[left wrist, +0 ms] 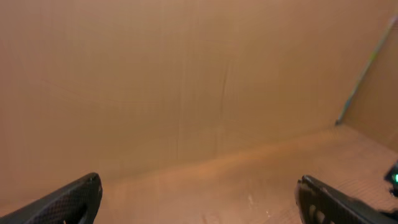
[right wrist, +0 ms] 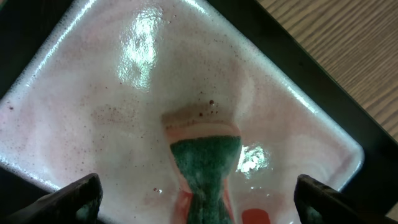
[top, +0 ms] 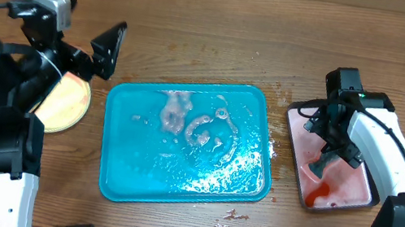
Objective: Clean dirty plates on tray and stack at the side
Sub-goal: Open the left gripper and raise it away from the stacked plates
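Observation:
The turquoise tray (top: 118,174) lies mid-table, wet with foam and water, with no plate on it. A pale yellow plate (top: 67,107) rests on the bare wood at the left, half hidden under my left arm; I cannot tell if others lie beneath it, and no blue plate shows. My left gripper (top: 92,58) is open and empty above the table behind that plate; its wrist view (left wrist: 199,205) shows only table and cardboard wall. My right gripper (top: 329,155) is open over the black-rimmed tray, its fingers (right wrist: 199,199) wide either side of a green and orange sponge (right wrist: 205,158).
The black-rimmed tray (top: 297,117) with a pinkish wet inside (right wrist: 93,81) sits to the right of the turquoise tray; the sponge (top: 319,191) lies in it. Crumbs and sauce specks (top: 231,216) dot the wood near the turquoise tray's front right corner. A cardboard wall (left wrist: 186,74) stands behind.

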